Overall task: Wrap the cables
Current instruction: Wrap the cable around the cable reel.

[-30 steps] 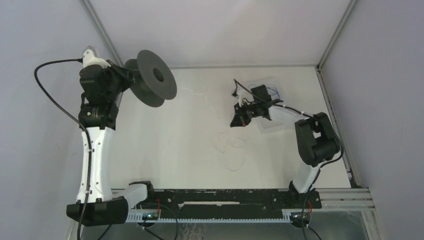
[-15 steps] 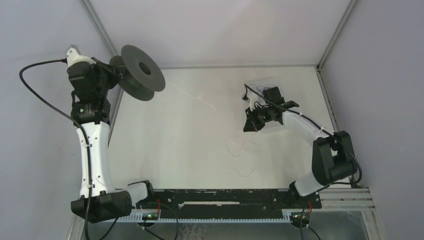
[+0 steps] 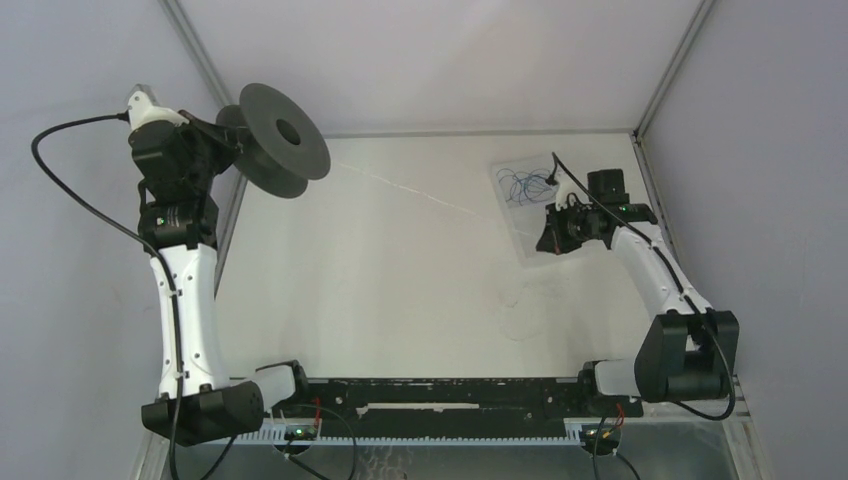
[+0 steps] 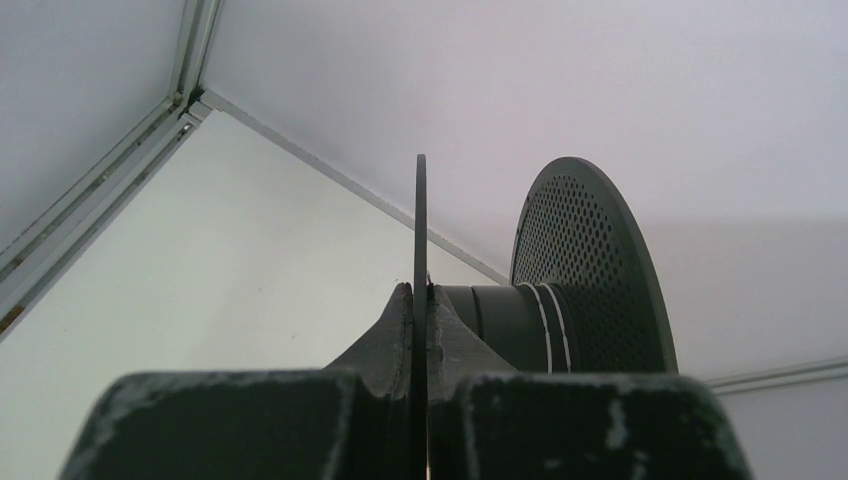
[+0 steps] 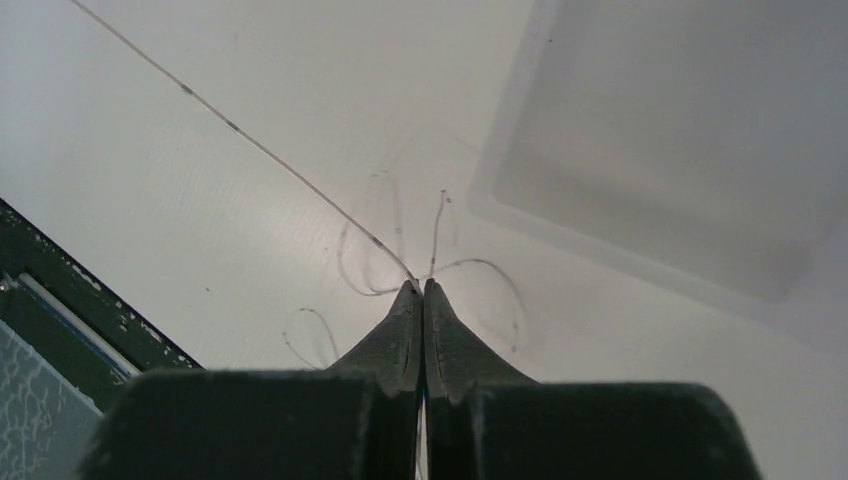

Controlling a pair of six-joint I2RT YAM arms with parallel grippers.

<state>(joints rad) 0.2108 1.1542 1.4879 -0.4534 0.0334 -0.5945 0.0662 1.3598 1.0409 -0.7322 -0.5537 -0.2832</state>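
My left gripper (image 3: 232, 140) is shut on the near flange of the black spool (image 3: 275, 140) and holds it raised at the far left; in the left wrist view the flange (image 4: 421, 230) stands edge-on between the jaws, with a few whitish turns on the hub (image 4: 545, 325). My right gripper (image 3: 553, 240) is shut on the thin whitish cable (image 3: 420, 192), which runs taut from the spool to the jaws. In the right wrist view the cable (image 5: 250, 140) comes in from the upper left to the gripper (image 5: 421, 287). Loose loops (image 5: 480, 275) lie on the table below.
A clear plastic tray (image 3: 525, 205) with a tangle of thin blue wire (image 3: 522, 184) lies at the far right, next to my right gripper; its rim shows in the right wrist view (image 5: 640, 270). The black rail (image 3: 450, 400) runs along the near edge. Slack loops (image 3: 525, 310) lie near the middle right.
My right gripper has moved to the right over the near part of the tray, pulling the cable taut into a straight line. The loose loops have slid right. The left arm with the spool has lifted slightly to the left.
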